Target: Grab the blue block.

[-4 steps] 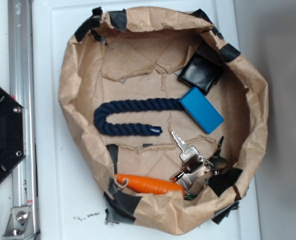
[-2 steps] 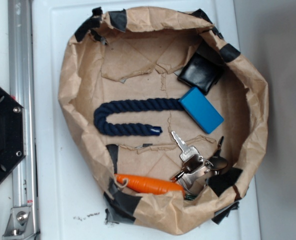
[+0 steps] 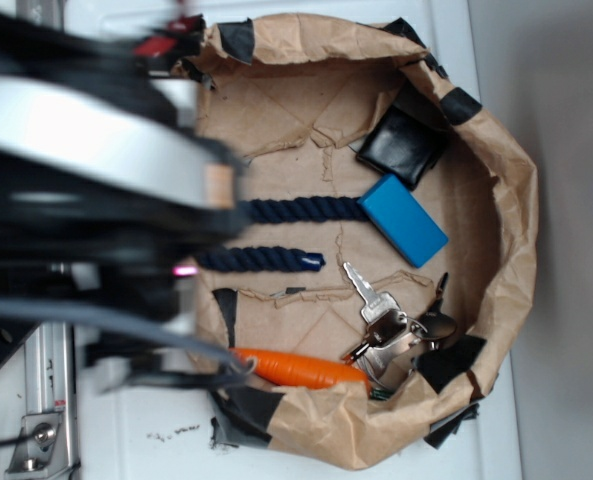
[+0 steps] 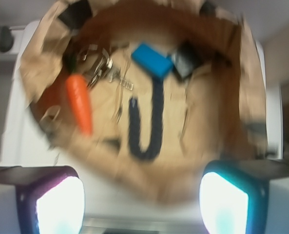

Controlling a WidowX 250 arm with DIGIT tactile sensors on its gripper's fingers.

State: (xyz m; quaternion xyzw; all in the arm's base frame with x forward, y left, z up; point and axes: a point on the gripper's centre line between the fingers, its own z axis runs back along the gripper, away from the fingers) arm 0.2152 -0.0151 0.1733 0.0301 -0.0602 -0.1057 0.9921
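Note:
The blue block (image 3: 404, 219) is a small sky-blue rectangle lying flat inside the brown paper bowl (image 3: 506, 260), right of centre, between the black wallet (image 3: 403, 146) and the keys (image 3: 391, 325). It also shows in the wrist view (image 4: 152, 60), far ahead of the gripper. My gripper (image 4: 142, 202) is open and empty, its two glowing pads (image 4: 61, 204) wide apart, hovering high over the bowl's near rim. In the exterior view the blurred arm (image 3: 86, 170) covers the left side; the fingertips there are hidden.
A dark navy rope (image 3: 276, 235) lies in a U in the bowl's middle. An orange carrot-shaped toy (image 3: 301, 369) lies at the lower rim. The bowl's crumpled paper wall with black tape patches rises all round. A metal rail (image 3: 41, 400) runs at the left.
The arm has swung into the exterior view from the left, now covering the bowl's left side and part of the rope. The objects in the bowl have not moved.

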